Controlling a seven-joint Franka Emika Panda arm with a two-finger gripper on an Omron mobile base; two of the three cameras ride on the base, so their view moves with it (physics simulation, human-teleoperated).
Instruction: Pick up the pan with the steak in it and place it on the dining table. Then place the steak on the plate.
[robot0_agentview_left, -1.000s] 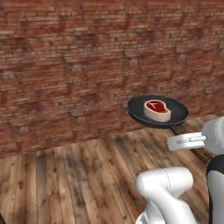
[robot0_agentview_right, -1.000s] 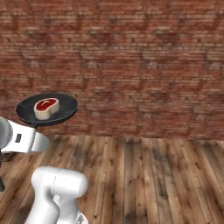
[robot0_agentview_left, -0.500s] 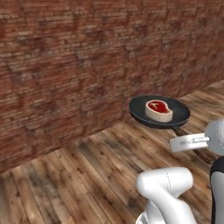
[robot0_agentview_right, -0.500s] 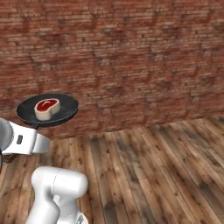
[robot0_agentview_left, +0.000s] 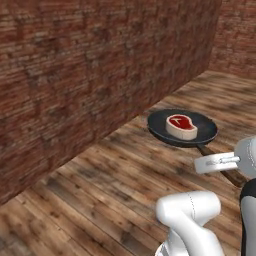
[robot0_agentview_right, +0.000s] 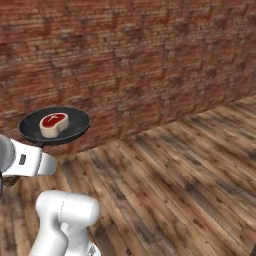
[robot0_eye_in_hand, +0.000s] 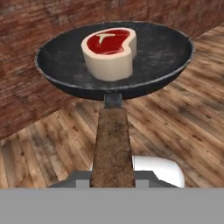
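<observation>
Behind the arm and pan in both base views you had only a brick wall (robot0_agentview_left: 75, 65) above a plank floor (robot0_agentview_right: 190, 170); no tabletop or plate was in sight. Right of centre in the left base view the pan (robot0_agentview_left: 182, 127) hung in the air, roughly level, with the steak (robot0_agentview_left: 181, 126) lying in it near the middle. In the hand view the wooden handle (robot0_eye_in_hand: 113, 144) ran from the pan's near rim down into the end effector (robot0_eye_in_hand: 113, 179) at the bottom edge, which seemed clamped on it, though the fingertips themselves were hidden.

The risk, as I judged it: you held the pan far out along its handle, so a sharp turn or stop could roll it in the grip and slide the steak to the rim or off.

The pan was black, round and shallow. The steak was thick, red on top, with pale cream sides.
</observation>
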